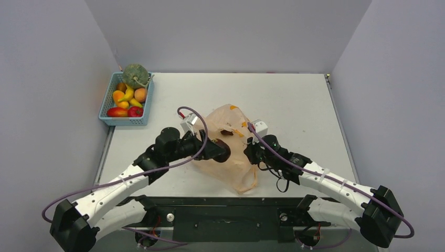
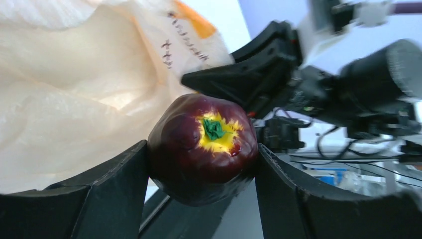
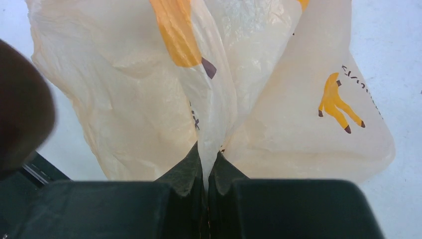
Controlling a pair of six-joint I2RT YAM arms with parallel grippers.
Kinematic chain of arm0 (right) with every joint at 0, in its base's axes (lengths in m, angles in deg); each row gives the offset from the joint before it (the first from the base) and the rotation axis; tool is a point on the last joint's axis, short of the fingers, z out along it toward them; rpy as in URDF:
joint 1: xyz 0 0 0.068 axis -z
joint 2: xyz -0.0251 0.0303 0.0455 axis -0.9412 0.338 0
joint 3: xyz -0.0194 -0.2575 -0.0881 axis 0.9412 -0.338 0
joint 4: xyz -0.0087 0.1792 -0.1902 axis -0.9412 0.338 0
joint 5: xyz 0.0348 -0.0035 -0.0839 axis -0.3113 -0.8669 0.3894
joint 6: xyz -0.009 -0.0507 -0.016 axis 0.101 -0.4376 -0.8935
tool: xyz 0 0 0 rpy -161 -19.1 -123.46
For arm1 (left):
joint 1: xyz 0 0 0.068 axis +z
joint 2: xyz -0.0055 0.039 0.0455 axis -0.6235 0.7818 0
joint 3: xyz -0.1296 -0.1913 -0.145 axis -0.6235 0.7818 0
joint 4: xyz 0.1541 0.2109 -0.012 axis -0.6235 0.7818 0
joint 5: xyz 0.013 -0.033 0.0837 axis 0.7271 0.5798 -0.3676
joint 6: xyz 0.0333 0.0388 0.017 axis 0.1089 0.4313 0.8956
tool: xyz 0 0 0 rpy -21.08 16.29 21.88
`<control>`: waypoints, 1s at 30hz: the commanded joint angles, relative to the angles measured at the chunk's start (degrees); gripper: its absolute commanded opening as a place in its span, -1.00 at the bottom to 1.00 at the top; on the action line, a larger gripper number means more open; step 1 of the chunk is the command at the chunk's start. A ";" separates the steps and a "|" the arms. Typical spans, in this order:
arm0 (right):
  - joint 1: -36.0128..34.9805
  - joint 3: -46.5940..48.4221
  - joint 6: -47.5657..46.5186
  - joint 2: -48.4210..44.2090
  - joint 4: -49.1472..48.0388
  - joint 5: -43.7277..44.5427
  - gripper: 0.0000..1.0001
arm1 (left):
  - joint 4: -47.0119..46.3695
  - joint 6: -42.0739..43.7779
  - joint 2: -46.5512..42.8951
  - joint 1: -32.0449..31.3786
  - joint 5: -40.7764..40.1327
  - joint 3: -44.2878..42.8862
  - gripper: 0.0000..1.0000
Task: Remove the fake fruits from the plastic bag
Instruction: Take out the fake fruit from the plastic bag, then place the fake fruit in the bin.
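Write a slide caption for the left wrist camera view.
The left gripper holds a dark red fake fruit between its fingers, beside the peach plastic bag, right arm beyond.

Beside the plastic bag (image 3: 278, 124), a dark blurred shape (image 3: 20, 104) is cut off by the right wrist view's left edge.

Open table (image 1: 176, 102) between plastic bag (image 1: 236, 157) and basket (image 1: 126, 122)

The right gripper (image 3: 208, 158) has its two dark fingers pressed together on a thin fold of the plastic bag (image 3: 129, 99), whose crinkled, translucent film fills most of the view. A yellow banana print (image 3: 339, 102) marks the bag's right panel. A dark blurred shape (image 3: 20, 104) sits at the left.
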State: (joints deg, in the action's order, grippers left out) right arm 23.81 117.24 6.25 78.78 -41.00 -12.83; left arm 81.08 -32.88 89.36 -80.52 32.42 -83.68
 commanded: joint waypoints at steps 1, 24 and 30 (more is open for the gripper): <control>0.47 0.35 0.48 -0.21 -4.00 -0.66 -1.00 | 10.71 0.74 -4.69 5.78 10.52 -11.25 -0.87; 0.52 -2.76 -0.06 -5.90 -3.60 -4.56 -1.00 | 17.06 17.55 17.28 63.38 -6.88 -27.99 -0.99; 0.49 -4.07 1.53 -3.59 -6.64 -7.16 -1.00 | 7.91 18.11 26.82 64.10 -11.12 -29.28 -0.95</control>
State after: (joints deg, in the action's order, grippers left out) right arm 24.09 114.25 6.60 73.30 -43.36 -17.75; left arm 98.85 -16.75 112.02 -16.68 26.78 -111.41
